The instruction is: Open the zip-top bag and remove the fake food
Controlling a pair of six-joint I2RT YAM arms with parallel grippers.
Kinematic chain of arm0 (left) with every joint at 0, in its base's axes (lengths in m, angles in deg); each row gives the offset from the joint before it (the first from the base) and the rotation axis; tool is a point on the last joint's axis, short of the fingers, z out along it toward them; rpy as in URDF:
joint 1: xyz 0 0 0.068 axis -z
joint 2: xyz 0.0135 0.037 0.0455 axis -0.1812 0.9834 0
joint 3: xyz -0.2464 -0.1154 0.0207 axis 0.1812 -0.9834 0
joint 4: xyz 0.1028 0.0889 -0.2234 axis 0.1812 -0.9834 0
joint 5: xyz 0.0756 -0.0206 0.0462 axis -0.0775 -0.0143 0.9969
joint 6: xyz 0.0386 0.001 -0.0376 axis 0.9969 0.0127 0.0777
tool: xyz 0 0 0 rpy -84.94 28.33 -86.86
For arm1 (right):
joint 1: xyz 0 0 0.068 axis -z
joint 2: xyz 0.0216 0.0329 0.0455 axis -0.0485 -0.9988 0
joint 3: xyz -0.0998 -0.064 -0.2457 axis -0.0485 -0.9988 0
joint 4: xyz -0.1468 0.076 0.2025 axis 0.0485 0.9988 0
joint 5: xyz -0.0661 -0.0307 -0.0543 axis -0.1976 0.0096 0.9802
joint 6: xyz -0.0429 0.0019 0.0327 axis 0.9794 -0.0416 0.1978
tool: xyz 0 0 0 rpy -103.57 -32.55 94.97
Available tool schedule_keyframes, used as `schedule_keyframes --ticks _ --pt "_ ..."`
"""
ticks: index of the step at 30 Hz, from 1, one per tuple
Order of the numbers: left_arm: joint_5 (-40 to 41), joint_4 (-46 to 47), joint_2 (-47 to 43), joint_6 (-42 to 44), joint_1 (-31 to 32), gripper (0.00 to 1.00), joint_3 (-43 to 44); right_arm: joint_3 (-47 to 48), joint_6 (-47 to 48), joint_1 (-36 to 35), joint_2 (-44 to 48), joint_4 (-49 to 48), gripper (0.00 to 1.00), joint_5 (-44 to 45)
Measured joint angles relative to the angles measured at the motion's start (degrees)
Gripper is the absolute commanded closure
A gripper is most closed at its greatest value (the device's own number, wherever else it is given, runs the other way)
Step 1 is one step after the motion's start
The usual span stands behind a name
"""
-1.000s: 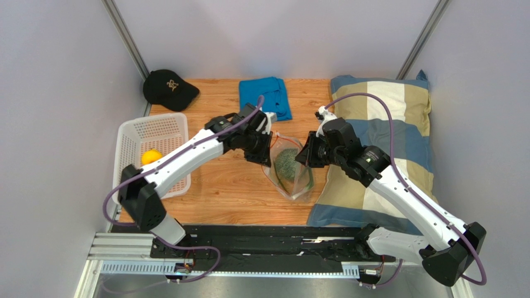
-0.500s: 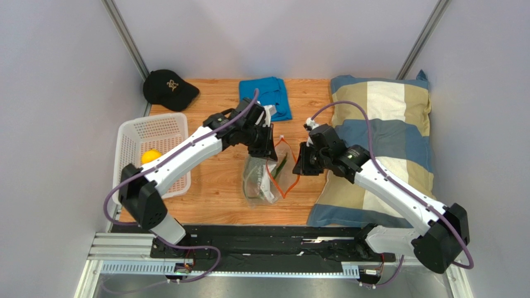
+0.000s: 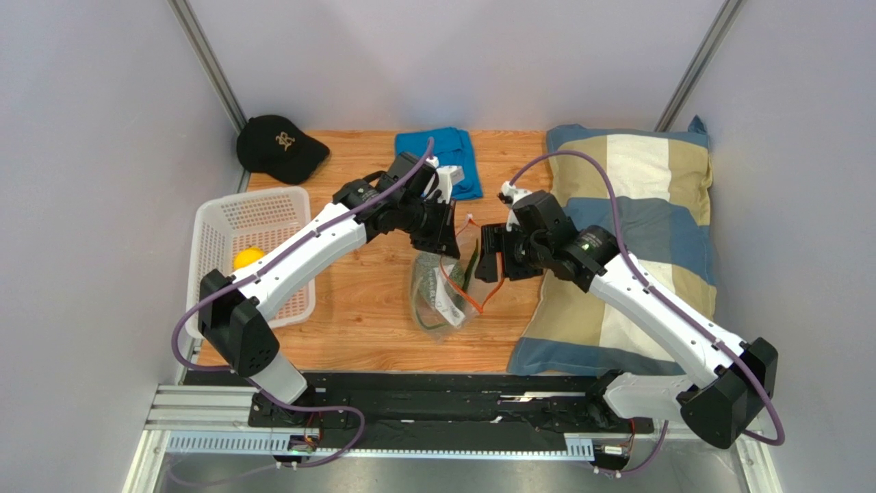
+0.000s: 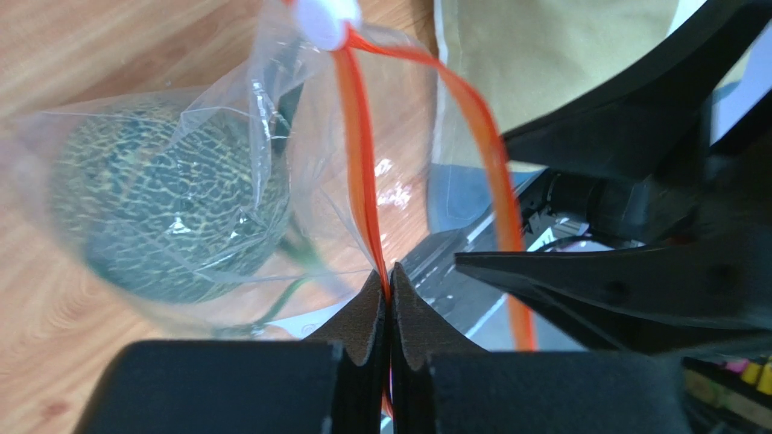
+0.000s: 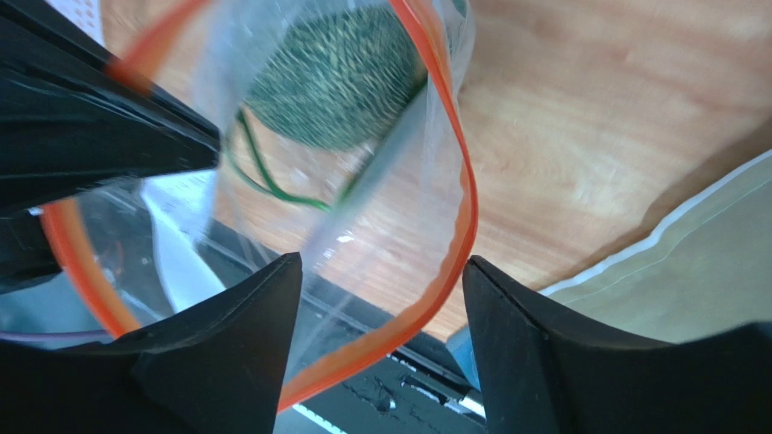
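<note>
Right now the left pincer (image 4: 388,276) is pressed together on the orange-red zip strip (image 4: 361,163) of the zip-top bag (image 3: 440,296), which hangs from it over the middle of the wooden worktop (image 3: 360,308). The bag's mouth gapes, the strip bowed into a loop, with the white slider (image 4: 322,14) at one end. Inside, low in the clear plastic, sits the grey-green netted melon (image 4: 172,212), its green stems trailing toward the opening. The right pincer (image 5: 381,267) faces the mouth with its jaws spread; the loose side of the strip crosses the gap between them, pinched by neither. A yellow fruit (image 3: 248,259) lies in the white basket (image 3: 221,221) at the left edge. A black cap (image 3: 280,147), a folded blue cloth (image 3: 444,156) and a striped pillow (image 3: 637,185) lie around.
</note>
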Motion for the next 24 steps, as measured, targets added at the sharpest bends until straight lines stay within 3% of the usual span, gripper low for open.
schedule_keyframes --ticks 7,9,12,13,14,15,17,18,19,21,22,23,24 --pt "-2.1 0.6 -1.6 4.6 0.0 1.0 -0.7 9.3 7.1 2.3 -2.1 -0.2 0.29 1.7" --pt "-2.6 0.7 -1.7 5.4 0.0 1.0 -1.2 10.3 8.8 3.3 -3.8 -0.7 0.35 1.7" --pt "-3.3 0.7 -1.8 6.4 0.0 1.0 -1.5 10.4 11.2 5.1 -7.0 -0.7 0.57 1.6" --pt "-3.4 0.8 -1.8 6.7 0.0 1.0 -1.5 10.4 11.8 5.5 -7.9 -0.7 0.76 1.6" --pt "-3.4 0.9 -1.8 6.9 0.0 1.0 -1.5 10.4 12.0 5.8 -8.6 -0.7 0.88 1.5" --pt "-3.3 1.0 -1.8 7.1 0.0 1.0 -1.5 10.4 12.1 6.1 -9.4 -0.6 0.96 1.5" --pt "-2.8 0.9 -1.8 7.2 0.0 1.0 -1.5 10.4 11.2 6.3 -10.2 -0.4 1.0 1.2" --pt "-2.2 0.6 -1.7 7.2 0.0 0.95 -1.2 10.4 10.6 6.3 -10.3 -0.2 1.0 1.0" --pt "-0.9 -0.2 -1.5 7.0 0.0 0.81 -0.5 10.4 9.2 6.2 -10.3 0.2 1.0 0.5" --pt "1.6 -1.7 -0.9 6.5 0.0 0.69 1.4 10.4 5.1 6.2 -10.1 0.8 1.0 -0.5" --pt "3.5 -2.7 -0.5 5.6 0.1 0.44 3.0 10.0 2.5 6.1 -9.7 0.6 1.0 -0.8" --pt "5.3 -3.5 -0.3 5.0 0.1 0.32 4.2 9.2 -0.7 6.1 -9.0 0.3 1.0 -0.9" --pt "6.8 -4.3 -0.2 4.0 0.1 0.26 5.6 8.2 -4.0 6.1 -7.9 0.3 1.0 -0.8"
